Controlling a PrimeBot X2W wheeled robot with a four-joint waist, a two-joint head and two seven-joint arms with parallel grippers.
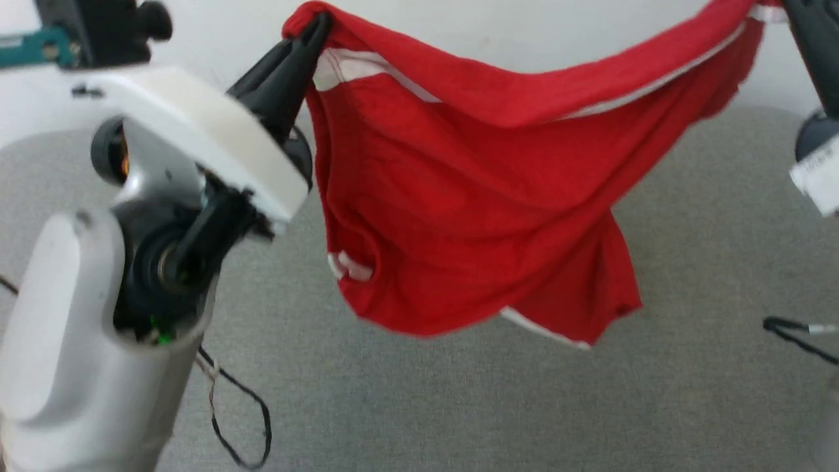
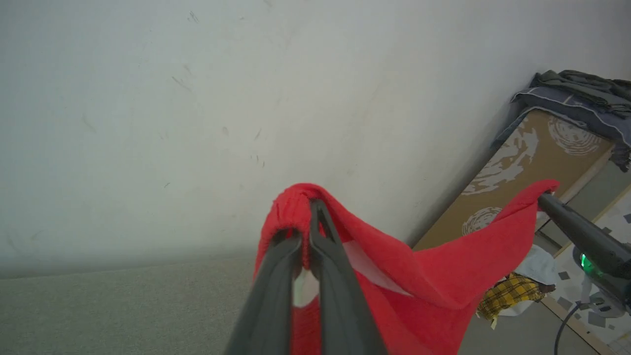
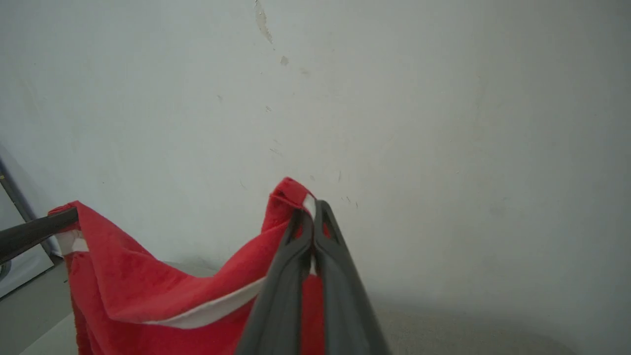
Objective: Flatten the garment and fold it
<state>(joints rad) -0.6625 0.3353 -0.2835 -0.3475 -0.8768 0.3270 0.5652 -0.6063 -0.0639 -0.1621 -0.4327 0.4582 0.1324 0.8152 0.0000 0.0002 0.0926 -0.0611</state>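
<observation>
Head view: left claw is clamped on one top corner of the garment. The red cloth sags across to the right claw, whose tips are cut off by the frame edge, so the grip there is unreadable. The rest hangs below both claws over a grey surface, blurred.
L wrist view: left claw pinched together, w/ red fabric bunched over its tips.
R wrist view: right claw closed tight on a red corner w/ white trim; the cloth's lower part is cut off.
</observation>
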